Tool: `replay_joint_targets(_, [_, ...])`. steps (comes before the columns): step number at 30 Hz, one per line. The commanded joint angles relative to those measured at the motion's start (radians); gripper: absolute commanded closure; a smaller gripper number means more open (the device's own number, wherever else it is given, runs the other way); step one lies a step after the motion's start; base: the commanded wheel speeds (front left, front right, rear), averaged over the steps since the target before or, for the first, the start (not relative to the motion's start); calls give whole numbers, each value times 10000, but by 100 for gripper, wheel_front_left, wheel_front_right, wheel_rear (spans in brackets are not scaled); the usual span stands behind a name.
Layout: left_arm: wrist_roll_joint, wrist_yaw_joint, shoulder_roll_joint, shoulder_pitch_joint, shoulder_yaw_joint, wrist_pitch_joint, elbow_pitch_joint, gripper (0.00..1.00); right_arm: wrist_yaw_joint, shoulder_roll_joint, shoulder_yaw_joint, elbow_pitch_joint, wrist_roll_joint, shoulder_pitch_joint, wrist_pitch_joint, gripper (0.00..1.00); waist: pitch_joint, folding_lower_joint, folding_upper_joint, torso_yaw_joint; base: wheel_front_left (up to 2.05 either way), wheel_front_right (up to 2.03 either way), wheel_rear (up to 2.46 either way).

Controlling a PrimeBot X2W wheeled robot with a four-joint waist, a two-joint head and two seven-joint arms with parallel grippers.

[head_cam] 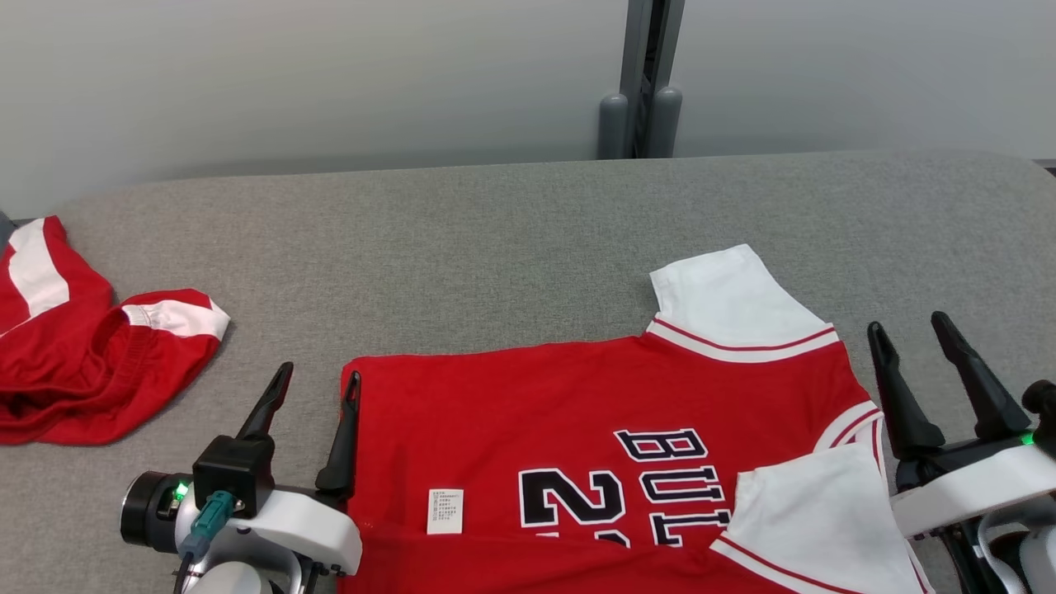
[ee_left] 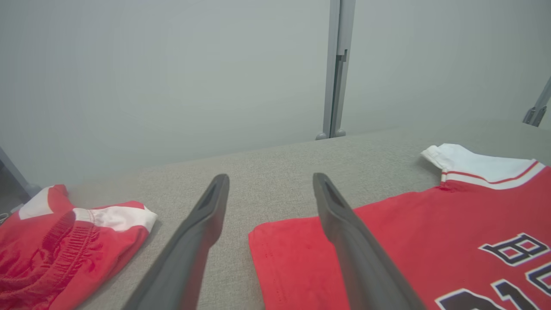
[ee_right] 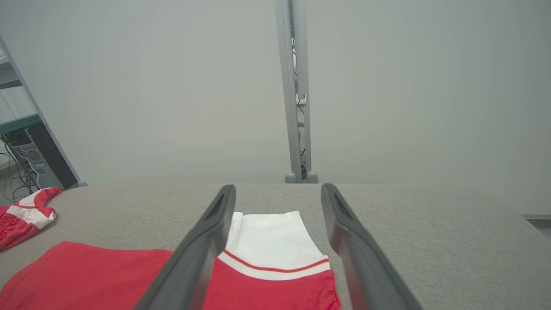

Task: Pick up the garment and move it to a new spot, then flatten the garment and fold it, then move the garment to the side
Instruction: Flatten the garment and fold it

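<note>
Red jersey (head_cam: 577,412) lies face-up and mostly flat on the grey table (head_cam: 495,231), low and centre-right in my head view, its nearest part cut off by the frame. Near sleeve (head_cam: 808,511) is laid in over the lettering. Far sleeve (head_cam: 726,293) sticks out onto bare cloth, so I judge the fold is partly made and that sleeve comes next. To do it well: take the far sleeve at its cuff only, carry it low across the chest, crease along the striped shoulder seam, and avoid dragging the body or lifting the near sleeve. White label (head_cam: 445,511) shows near the hem end. My left gripper (head_cam: 322,373) sits at the jersey's left edge, fingers spread wide, nothing between them. Its inner finger is above the hem, not touching it. My right gripper (head_cam: 907,322) is just beside the shoulder, equally wide, empty. Crumpled red shorts (head_cam: 91,371) lie well apart, far left.
</note>
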Motion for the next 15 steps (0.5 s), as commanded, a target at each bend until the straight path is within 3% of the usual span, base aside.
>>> replay_joint_targets(1, [139, 80, -17, -172, 58, -122, 182, 0, 1, 60, 90, 196, -126, -173, -286, 0, 89, 0, -1, -91, 0, 0, 0])
replay_joint_targets(7, [592, -47, -430, -454, 243, -356, 1074, 0, 1, 671, 637, 1282, -376, -621, -1133, 0, 370, 0, -1, -307, 0, 0, 0])
replay_joint_targets(15, [939, -210, -431, -1199, 366, -316, 2784, 0, 1, 997, 1084, 1858, -378, -1045, -1453, 0, 803, 0, -1, -780, 0, 0, 0])
